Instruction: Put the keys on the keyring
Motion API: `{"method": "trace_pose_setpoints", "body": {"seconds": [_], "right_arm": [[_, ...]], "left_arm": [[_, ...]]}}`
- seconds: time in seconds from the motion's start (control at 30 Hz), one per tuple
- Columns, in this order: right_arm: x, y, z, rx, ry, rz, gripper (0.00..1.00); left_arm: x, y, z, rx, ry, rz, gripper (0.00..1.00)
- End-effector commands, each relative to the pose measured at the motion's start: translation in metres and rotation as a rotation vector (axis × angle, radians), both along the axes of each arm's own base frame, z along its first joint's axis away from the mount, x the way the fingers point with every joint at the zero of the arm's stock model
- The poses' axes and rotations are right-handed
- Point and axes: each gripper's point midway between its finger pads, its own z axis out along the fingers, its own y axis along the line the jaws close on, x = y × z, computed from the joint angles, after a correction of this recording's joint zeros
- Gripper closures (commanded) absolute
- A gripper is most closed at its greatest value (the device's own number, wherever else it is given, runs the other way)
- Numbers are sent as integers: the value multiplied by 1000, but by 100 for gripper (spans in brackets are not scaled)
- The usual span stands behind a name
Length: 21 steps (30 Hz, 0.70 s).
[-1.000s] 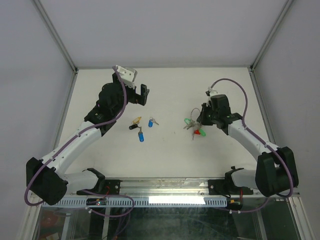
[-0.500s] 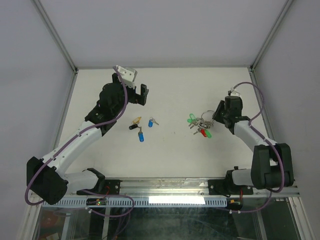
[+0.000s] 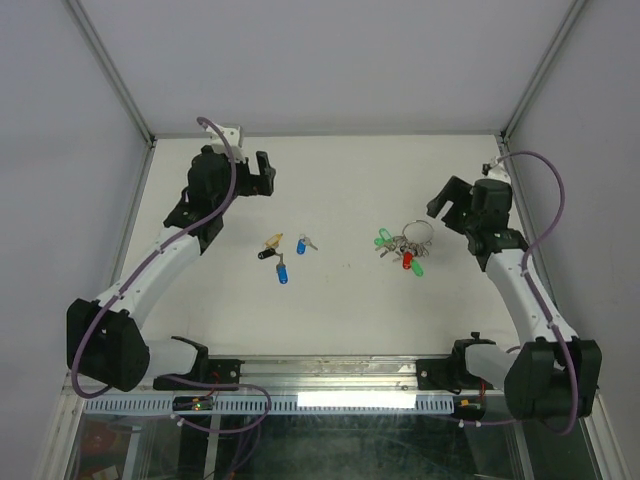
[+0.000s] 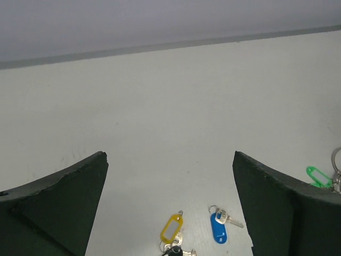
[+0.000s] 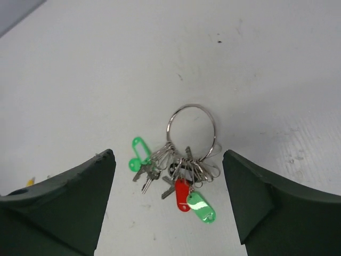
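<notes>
The keyring [image 3: 416, 232] lies flat on the table right of centre, with a bunch of keys [image 3: 400, 252] on it, capped red, green and black. In the right wrist view the keyring [image 5: 192, 128] lies between my fingers and below them, its red tag [image 5: 182, 194] and green tags [image 5: 201, 207] toward the camera. My right gripper [image 3: 446, 203] hangs open just right of the ring, touching nothing. Loose keys lie left of centre: yellow [image 3: 272, 242], black [image 3: 266, 254] and two blue [image 3: 283, 271]. My left gripper [image 3: 264, 174] is open, raised behind them; its view shows the yellow tag [image 4: 171, 229] and a blue tag [image 4: 218, 226].
White table [image 3: 340, 180] with a grey wall behind and metal frame posts at the back corners [image 3: 150, 135]. Purple cables loop over both arms. The arm bases and a rail with wiring run along the near edge [image 3: 330, 375].
My right gripper opened, let go of the keyring bunch and drew back up and to the right. The bunch now lies slightly further right. My left arm swung back toward the far left.
</notes>
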Motion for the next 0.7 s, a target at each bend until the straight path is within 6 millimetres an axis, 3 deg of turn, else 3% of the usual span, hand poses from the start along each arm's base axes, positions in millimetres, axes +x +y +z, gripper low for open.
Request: {"method": "trace_pose_setpoints", "body": {"seconds": [0.0, 0.07, 0.23, 0.43, 0.67], "right_arm": [[-13, 22, 77, 25, -156, 159, 15], [-27, 25, 102, 11, -227, 199, 15], [-72, 34, 145, 14, -425, 267, 1], [-108, 24, 142, -32, -428, 237, 1], [-118, 14, 124, -66, -442, 195, 1]], "left_arm": [[13, 20, 24, -151, -20, 55, 1], [15, 33, 24, -151, -25, 93, 1], [11, 56, 33, -117, -68, 175, 1], [2, 69, 40, -115, -119, 229, 1], [3, 69, 37, -106, -119, 226, 1]]}}
